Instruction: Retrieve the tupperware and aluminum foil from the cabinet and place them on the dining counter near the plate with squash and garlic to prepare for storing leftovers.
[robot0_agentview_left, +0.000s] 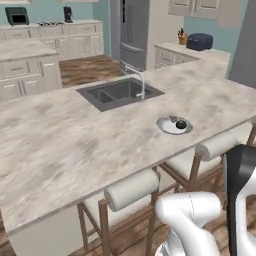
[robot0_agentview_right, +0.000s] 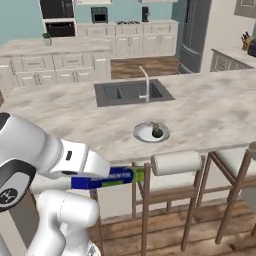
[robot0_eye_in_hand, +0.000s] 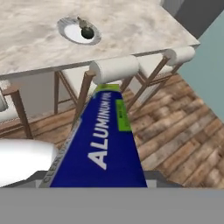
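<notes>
The aluminum foil, a long dark blue carton with a green stripe, is held in the air by my gripper; the fingers show on either side of the carton. In the right base view the aluminum foil sticks out level from behind my forearm, below the edge of the dining counter and beside a stool. The plate lies on the counter near its front edge, with a dark round squash and a small pale piece on it. The tupperware is out of view.
Stools with pale roll cushions line the counter's near side. A dark sink with a steel faucet sits behind the plate. Cream wall cabinets and a grey fridge stand beyond.
</notes>
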